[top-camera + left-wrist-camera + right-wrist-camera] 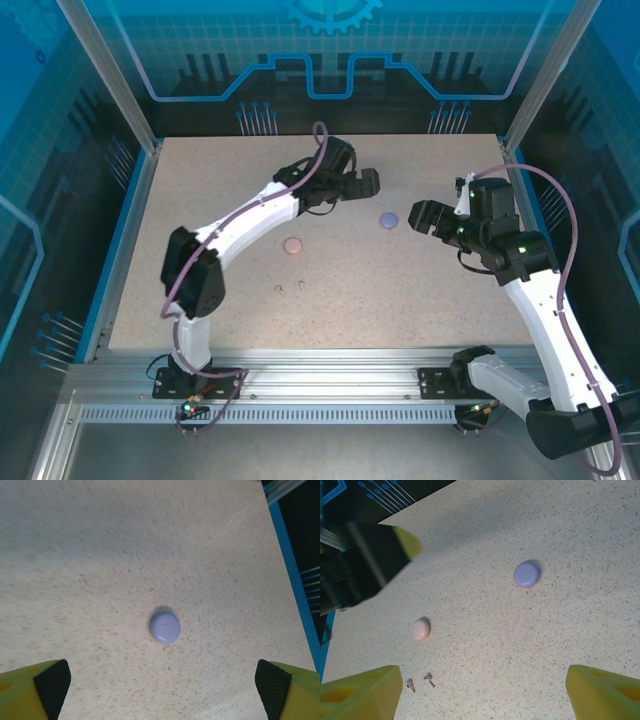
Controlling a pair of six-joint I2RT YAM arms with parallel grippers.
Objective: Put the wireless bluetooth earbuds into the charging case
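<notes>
From above, the speckled counter (pixel 400 300) sits inside blue circuit-patterned walls (pixel 330 40); two pale earbuds (pixel 290 289) lie loose near the pink case (pixel 292 245). Left wrist: left pincer (pixel 162 680) spread wide over bare counter, purple case (pixel 165 626) ahead. Right wrist: right pincer (pixel 485 690) spread wide, both cases and earbuds ahead

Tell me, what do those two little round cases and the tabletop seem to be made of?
The purple case looks like smooth moulded plastic with a satin sheen: even colour, rounded edge. The pink case looks alike. The tabletop seems matte speckled laminate or stone-look board; I cannot tell which.
</notes>
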